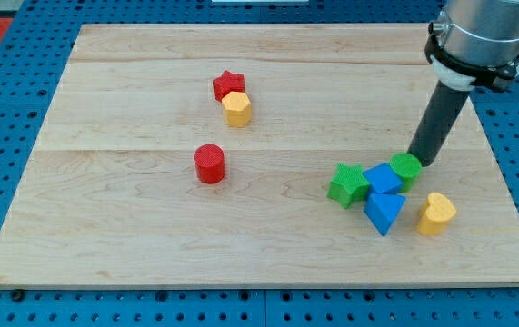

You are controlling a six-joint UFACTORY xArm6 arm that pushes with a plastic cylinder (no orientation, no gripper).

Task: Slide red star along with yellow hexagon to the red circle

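Observation:
The red star (227, 84) lies in the upper middle of the wooden board (132, 209), touching the yellow hexagon (237, 109) just below and right of it. The red circle (209, 163) stands apart, lower down and a little left of them. My tip (420, 160) is far off at the view's right, right beside the green circle (405, 168) and well away from the red star and yellow hexagon.
A cluster sits at the lower right: a green star (347, 184), a blue cube (383, 178), a blue triangle (384, 213) and a yellow heart (436, 214). The arm's rod rises from the tip toward the view's top right. A blue pegboard surrounds the board.

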